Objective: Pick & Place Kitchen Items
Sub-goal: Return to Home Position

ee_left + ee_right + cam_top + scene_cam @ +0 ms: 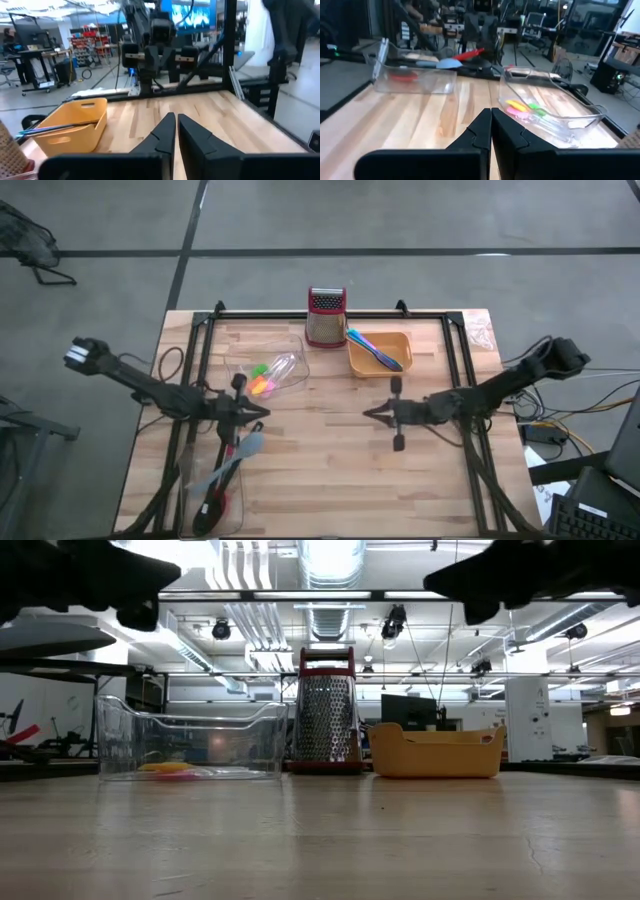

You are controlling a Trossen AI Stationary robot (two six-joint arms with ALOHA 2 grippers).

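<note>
Two empty claws, our left gripper (pixel 262 412) and right gripper (pixel 368 413), hover with fingers together, facing across mid-table, since (we judge) nothing remains to carry: the spoons (pixel 225 475) lie in their clear tub (pixel 427 86).

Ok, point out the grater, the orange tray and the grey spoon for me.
grater (pixel 325 328): high view, steel body.
orange tray (pixel 368 366): high view, bare floor.
grey spoon (pixel 250 445): high view, its head.

Grey floor (pixel 420 215), bright ceiling lights (pixel 330 555)
</note>
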